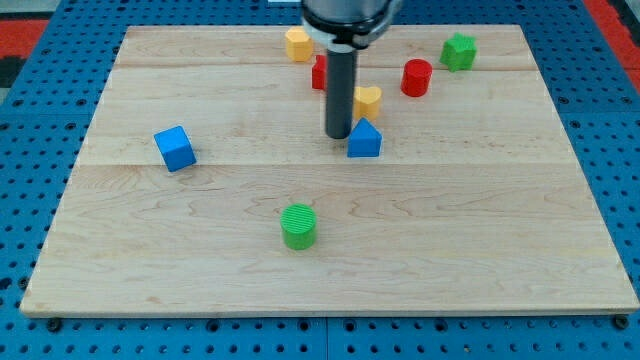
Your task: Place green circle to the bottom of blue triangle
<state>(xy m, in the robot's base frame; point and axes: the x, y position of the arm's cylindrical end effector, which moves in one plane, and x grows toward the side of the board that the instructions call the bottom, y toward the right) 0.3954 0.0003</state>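
Observation:
The green circle (298, 225) is a ribbed green cylinder lying low on the wooden board, left of centre. The blue triangle (365, 139) sits above it and to the right, near the board's middle. My tip (338, 136) stands just left of the blue triangle, close to or touching its left side, and well above the green circle. The rod rises from there to the view's top.
A yellow heart (368, 100) sits just above the blue triangle. A red block (319, 72) is partly hidden behind the rod. A yellow block (297, 44), a red cylinder (417, 77), a green block (459, 51) and a blue cube (175, 148) lie around the board (500, 250).

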